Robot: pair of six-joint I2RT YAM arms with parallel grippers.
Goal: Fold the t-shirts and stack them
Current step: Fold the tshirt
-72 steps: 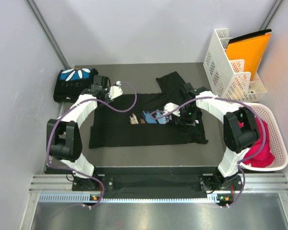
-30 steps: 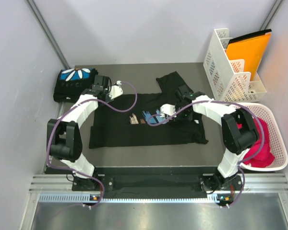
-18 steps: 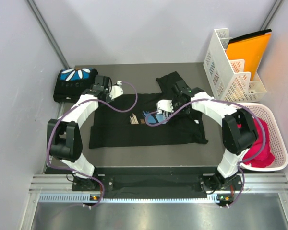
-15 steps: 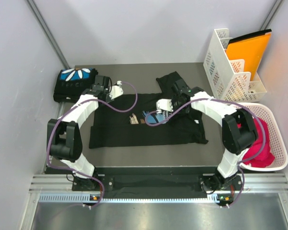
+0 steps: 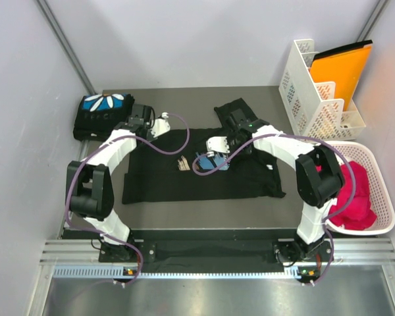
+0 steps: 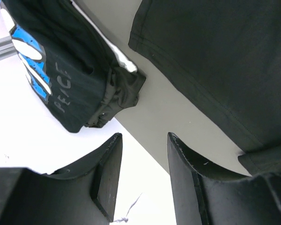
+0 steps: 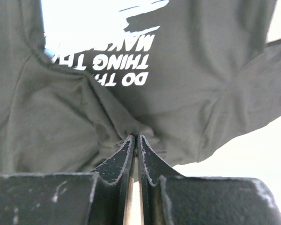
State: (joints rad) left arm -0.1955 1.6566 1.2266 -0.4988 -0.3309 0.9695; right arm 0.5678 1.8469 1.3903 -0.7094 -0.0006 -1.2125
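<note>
the grey table [image 5: 184, 97] is lying under both arms. the brush-stroke t-shirt [image 5: 164, 181], black with a blue-and-tan chest print, is lying spread across the middle of the table, running from just to the right of the left gripper [image 6: 143, 136] to under and past the right gripper [image 7: 135, 139], with one sleeve sticking out beyond that gripper toward the far edge. well off to the right arm's outer side, a white laundry basket [image 5: 382, 170] is holding a bundle of pink cloth [image 5: 357, 204], and farther back on that side a white file rack [image 5: 316, 99] is holding an orange folder [image 5: 345, 69]. the petal t-shirt [image 6: 61, 89], black with blue and white petals and grey lettering, is sitting folded ahead of the left gripper and to its left, apart from the spread shirt's hem. the left gripper is hanging with its fingers well apart and nothing between them, its tips pointing at the strip of bare table between the two shirts. the right gripper is pressing its fingers together on a small raised pinch of the brush-stroke t-shirt, the cloth bunching into creases that are fanning out from the tips, with the white lettering of the print lying just ahead of them.
</note>
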